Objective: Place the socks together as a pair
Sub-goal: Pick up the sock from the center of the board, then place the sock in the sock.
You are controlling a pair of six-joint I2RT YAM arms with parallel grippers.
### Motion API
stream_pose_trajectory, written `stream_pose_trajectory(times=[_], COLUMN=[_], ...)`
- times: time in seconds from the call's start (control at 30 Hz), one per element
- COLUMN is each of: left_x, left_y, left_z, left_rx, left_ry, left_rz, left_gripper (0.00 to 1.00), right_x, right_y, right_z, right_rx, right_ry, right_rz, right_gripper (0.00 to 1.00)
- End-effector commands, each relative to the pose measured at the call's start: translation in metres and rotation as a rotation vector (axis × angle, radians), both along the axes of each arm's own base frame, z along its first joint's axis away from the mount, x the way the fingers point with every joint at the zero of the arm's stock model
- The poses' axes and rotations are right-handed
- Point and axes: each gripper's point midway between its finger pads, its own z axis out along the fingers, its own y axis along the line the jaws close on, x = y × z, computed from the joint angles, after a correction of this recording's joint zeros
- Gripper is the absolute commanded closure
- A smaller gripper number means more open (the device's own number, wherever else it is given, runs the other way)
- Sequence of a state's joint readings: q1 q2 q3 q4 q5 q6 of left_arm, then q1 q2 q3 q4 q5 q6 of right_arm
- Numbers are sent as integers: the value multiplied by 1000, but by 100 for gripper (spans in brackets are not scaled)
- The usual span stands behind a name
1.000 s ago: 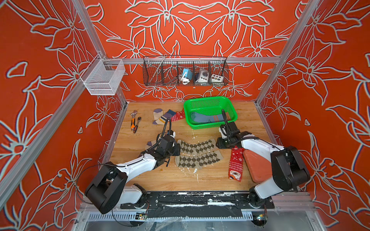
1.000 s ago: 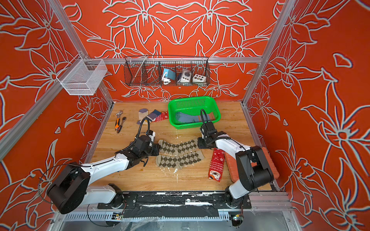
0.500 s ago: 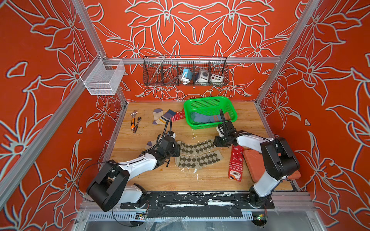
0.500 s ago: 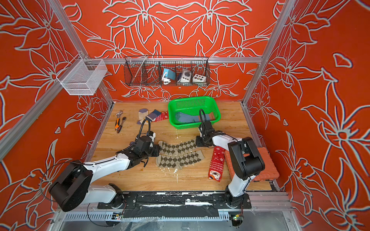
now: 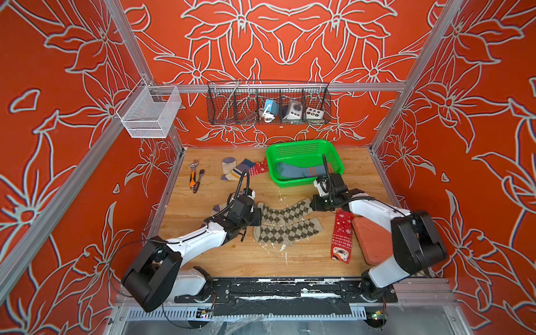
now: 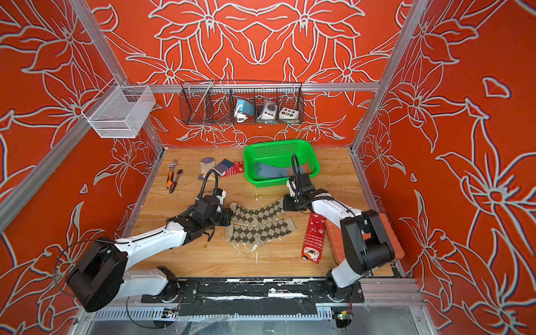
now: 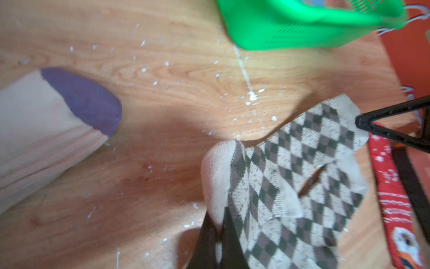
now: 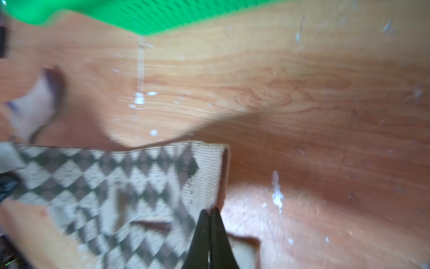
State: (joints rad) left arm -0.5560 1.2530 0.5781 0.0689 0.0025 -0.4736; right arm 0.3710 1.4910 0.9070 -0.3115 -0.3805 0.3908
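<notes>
Since both pincers clamp opposite ends of the far argyle sock (image 5: 285, 209), it runs between them mid-bench (image 5: 246, 261). The near argyle sock (image 5: 287, 233) lies flat alongside, edges touching.

Surroundings:
- A green basket (image 5: 301, 144) sits close behind the right pincer (image 8: 210, 210), with a blue ribbed sock (image 5: 294, 171) inside.
- A red snowflake sock (image 5: 340, 235) lies lengthwise just right of the argyle pair, against an orange-red mat (image 5: 369, 240) and partly under the right forearm.
- At back left, a cream sock (image 5: 227, 168) with a purple toe, a blue sock (image 5: 245, 165) and a second snowflake sock (image 5: 259, 167) overlap beside the basket.
- A second cream sock (image 7: 88, 100) lies next to the left wrist, mostly hidden by the arm in both top views.
- Two hand tools (image 5: 195, 178) lie near the left edge, and white flecks dot the wood.

Arms:
- The left arm reaches low from the near-left base, and the left pincer (image 7: 216, 216) is pinched tight on the sock's plain cream end.
- The right elbow is raised, the forearm angles back-left, and the fingertips meet on the ribbed end's corner.
</notes>
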Motion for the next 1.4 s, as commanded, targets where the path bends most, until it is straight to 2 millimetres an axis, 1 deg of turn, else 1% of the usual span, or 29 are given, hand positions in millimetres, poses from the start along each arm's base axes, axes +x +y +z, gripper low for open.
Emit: stream_pose_trajectory(times=[0.0, 0.13, 0.27, 0.37, 0.4, 0.43, 0.47, 0.53, 0.63, 0.73, 0.77, 0.9, 1.13, 1.27, 1.37], left_x=[-9, -27, -47, -59, -61, -63, -65, -65, -66, -67, -67, -65, -67, -68, -69], left_y=[-8, -18, -21, -19, -17, -15, -12, -8, -8, -9, -7, -2, 3, 6, 7], left_z=[22, 33, 33, 30, 24, 29, 25, 17, 7, 3, -7, -19, -40, -52, -57], left_rx=[-33, -64, -65, -89, -85, -99, -92, -78, -69, -75, -51, -11, 23, 45, 53], left_ry=[-21, -19, 1, 10, 22, 1, 3, 4, 26, 28, 52, 62, 92, 110, 122], left_rz=[-32, -78, -110, -120, -117, -113, -108, -93, -93, -95, -91, -73, -61, -51, -50], left_gripper=[100, 100, 100, 100, 100, 100, 100, 100, 100, 100, 100, 100, 100, 96, 92], right_x=[-26, -49, -67, -77, -80, -82, -82, -83, -82, -78, -77, -70, -59, -53, -50], right_y=[0, -2, -8, -10, -10, -10, -11, -12, -12, -15, -17, -19, -22, -24, -25], right_z=[16, 33, 45, 45, 43, 40, 37, 29, 17, 8, 4, -10, -25, -36, -43], right_rx=[30, 68, 90, 103, 106, 104, 101, 93, 74, 44, 32, 2, -29, -51, -62], right_ry=[31, 21, -2, 1, 7, 12, 17, 26, 47, 55, 56, 71, 78, 82, 83], right_rz=[35, 56, 55, 59, 62, 63, 62, 60, 64, 58, 53, 38, 0, -14, -26], right_gripper=[100, 100, 100, 100, 100, 100, 100, 100, 100, 100, 100, 100, 100, 100, 100])
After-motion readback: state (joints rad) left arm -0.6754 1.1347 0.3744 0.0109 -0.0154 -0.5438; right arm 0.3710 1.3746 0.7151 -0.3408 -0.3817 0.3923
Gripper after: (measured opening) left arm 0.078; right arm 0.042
